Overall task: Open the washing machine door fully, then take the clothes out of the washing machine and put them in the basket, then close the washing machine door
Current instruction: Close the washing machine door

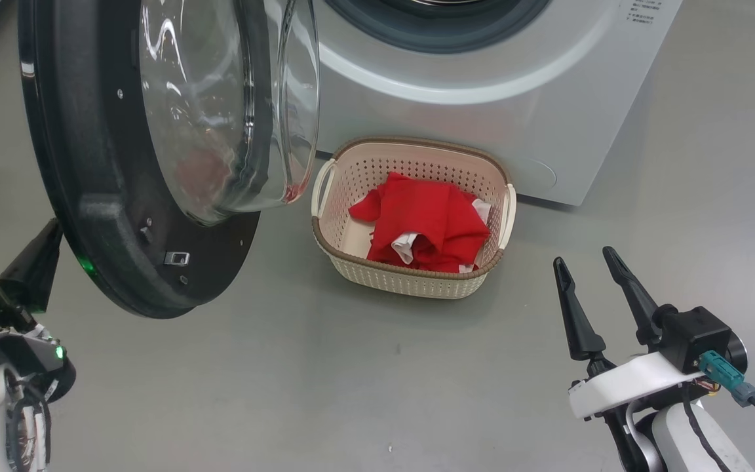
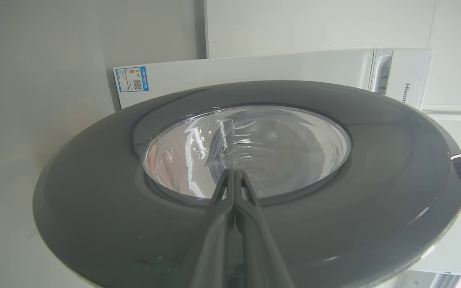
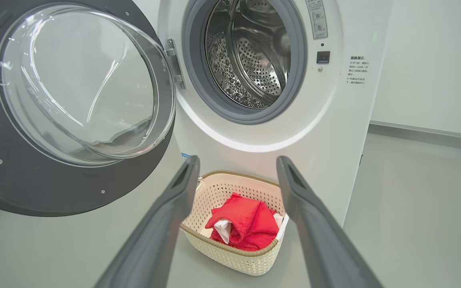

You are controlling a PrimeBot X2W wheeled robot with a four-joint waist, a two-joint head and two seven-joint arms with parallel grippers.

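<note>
Near right, the right gripper [image 1: 582, 257] gapes wide, empty. Near left, the left gripper [image 2: 234, 173] is pinched together on nothing, behind the swung-open washing machine door [image 1: 89, 164]. Farther, red clothes [image 1: 426, 219] lie in the basket [image 1: 410, 282], before the washing machine [image 1: 482, 111].

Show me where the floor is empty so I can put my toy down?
Bare floor lies before the basket, between the door and the right fingers. More lies right of the washer. Crowded: the basket holds clothes and sits close by the door and washer.
</note>
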